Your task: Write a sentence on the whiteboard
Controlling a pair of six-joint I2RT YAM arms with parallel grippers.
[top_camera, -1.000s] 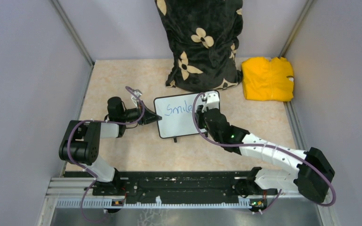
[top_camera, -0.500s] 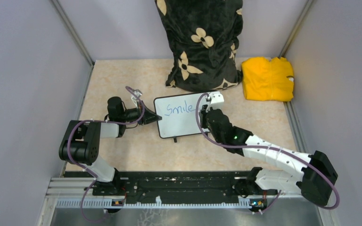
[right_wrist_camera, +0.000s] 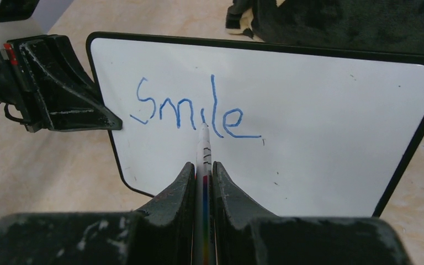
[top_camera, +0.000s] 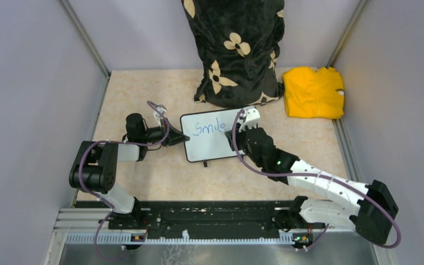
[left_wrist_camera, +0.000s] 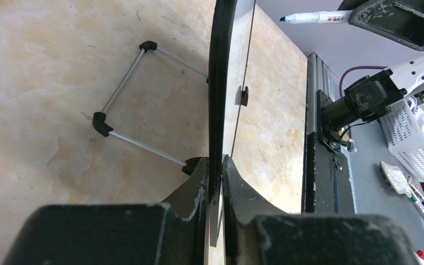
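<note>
The whiteboard [top_camera: 212,141] stands tilted mid-table, with a dark frame and a black foot on its near edge. Blue marker text [top_camera: 210,127] on it reads "Smile"; the same word shows in the right wrist view [right_wrist_camera: 196,110] on the board [right_wrist_camera: 320,143]. My left gripper [top_camera: 178,137] is shut on the board's left edge; the left wrist view shows its jaws [left_wrist_camera: 216,165] clamped on the edge-on board [left_wrist_camera: 223,66]. My right gripper [top_camera: 237,132] is shut on a white marker [right_wrist_camera: 203,160], its tip just below the letters. The marker also shows in the left wrist view [left_wrist_camera: 314,18].
A black floral cushion [top_camera: 234,52] stands right behind the board. A yellow cloth [top_camera: 313,92] lies at the back right. Grey walls close in both sides. The board's wire stand [left_wrist_camera: 138,105] rests on the table behind it.
My right arm's wrist and elbow shifted slightly right and down; the gripper with the marker stays near the board's right part. The left gripper and the board have not moved.
</note>
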